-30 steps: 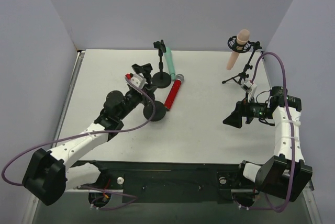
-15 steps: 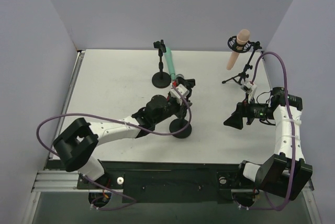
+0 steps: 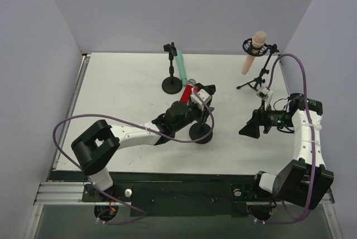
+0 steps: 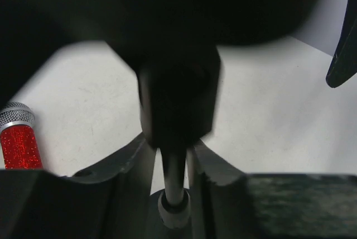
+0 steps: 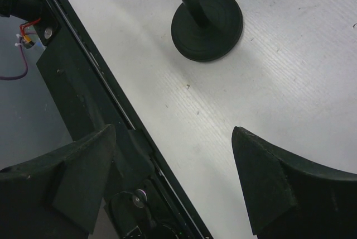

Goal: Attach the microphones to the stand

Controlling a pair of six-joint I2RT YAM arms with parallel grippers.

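Left jaws: astride pole of round-base stand (image 3: 200,133), mid-frame; grip undeterminable. Stand sits beside red microphone (image 4: 20,147) lying on bench (image 3: 122,94), likely for mounting. Right jaws: released, idle, frame right.

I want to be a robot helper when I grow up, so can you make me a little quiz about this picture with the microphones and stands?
1. True or false: the peach-pink stick microphone lies flat on the white table.
2. What do the fingers of the left gripper straddle? A) a round-base stand's thin pole; B) the glittery red microphone; C) a purple cable.
3. Fill in: the jaws of the right gripper are ____.
Key: 1 false, it is held up in the black tripod stand; 2 A; 3 open.
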